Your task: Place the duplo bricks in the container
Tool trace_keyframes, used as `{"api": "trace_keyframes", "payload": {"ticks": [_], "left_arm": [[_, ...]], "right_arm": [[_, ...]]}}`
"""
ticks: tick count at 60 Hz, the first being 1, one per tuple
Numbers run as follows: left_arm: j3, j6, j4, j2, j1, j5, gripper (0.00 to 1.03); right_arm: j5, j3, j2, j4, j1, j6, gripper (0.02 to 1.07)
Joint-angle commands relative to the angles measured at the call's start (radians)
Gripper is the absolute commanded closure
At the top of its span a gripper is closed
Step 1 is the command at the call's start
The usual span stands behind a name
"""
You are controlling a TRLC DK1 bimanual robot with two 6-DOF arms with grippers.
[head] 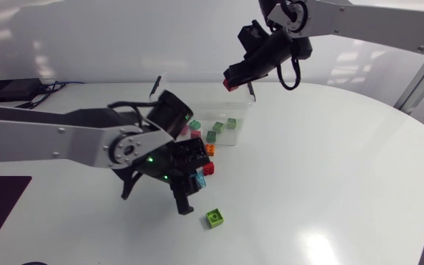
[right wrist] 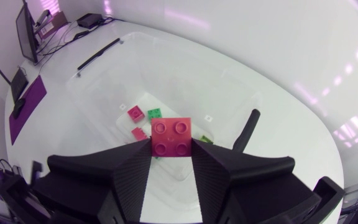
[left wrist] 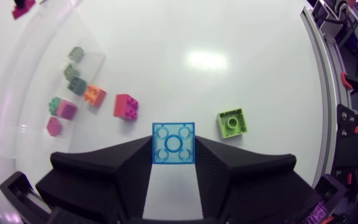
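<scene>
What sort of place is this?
Likely a robotics lab bench: over a white table, the left gripper holds a blue brick, the right gripper a red brick, and a clear container holds more.

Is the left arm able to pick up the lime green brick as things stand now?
Probably not yet: the left gripper is shut on a transparent blue brick. The lime green brick lies in the open just beside it.
</scene>
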Motion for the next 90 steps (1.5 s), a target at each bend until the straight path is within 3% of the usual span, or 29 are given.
{"api": "trace_keyframes", "payload": {"ticks": [1, 5, 9, 17, 36, 45, 56, 60, 65, 72, 75, 90], "left_arm": [[0.014, -0.015, -0.046, -0.104, 0.028, 0.002, 0.78], [0.060, -0.015, -0.072, -0.154, 0.063, 0.002, 0.78], [0.120, -0.013, -0.095, -0.169, 0.092, 0.002, 0.78], [0.256, -0.018, -0.085, -0.140, 0.176, 0.003, 0.78], [0.606, -0.122, 0.032, 0.149, 0.285, 0.005, 0.78], [0.796, -0.173, 0.038, 0.336, 0.311, -0.017, 0.77], [0.976, -0.199, 0.030, 0.512, 0.322, -0.063, 0.76], [1.016, -0.209, 0.030, 0.549, 0.325, -0.077, 0.65], [1.043, -0.220, 0.029, 0.569, 0.327, -0.098, 0.30], [1.034, -0.228, 0.029, 0.544, 0.327, -0.100, 0.10], [1.022, -0.229, 0.029, 0.523, 0.328, -0.100, 0.06], [0.833, -0.226, 0.029, 0.299, 0.334, -0.100, 0.06]], "right_arm": [[0.036, 0.091, 0.080, -0.004, 0.013, 0.041, 0.39], [0.058, 0.187, 0.152, -0.070, 0.019, 0.044, 0.14], [0.070, 0.236, 0.178, -0.117, 0.024, 0.045, 0.08], [0.070, 0.124, 0.063, -0.129, 0.042, 0.047, 0.07], [0.065, -0.466, -0.382, -0.139, 0.200, 0.113, 0.07], [0.065, -0.632, -0.408, -0.129, 0.272, 0.148, 0.07], [0.050, -0.704, -0.301, -0.100, 0.294, 0.160, 0.09], [0.045, -0.719, -0.261, -0.080, 0.315, 0.180, 0.09], [0.042, -0.724, -0.215, -0.054, 0.351, 0.196, 0.09], [0.042, -0.709, -0.154, -0.043, 0.391, 0.217, 0.10], [0.039, -0.704, -0.138, -0.043, 0.401, 0.222, 0.13], [0.002, -0.704, -0.088, -0.051, 0.435, 0.275, 0.22]]}}
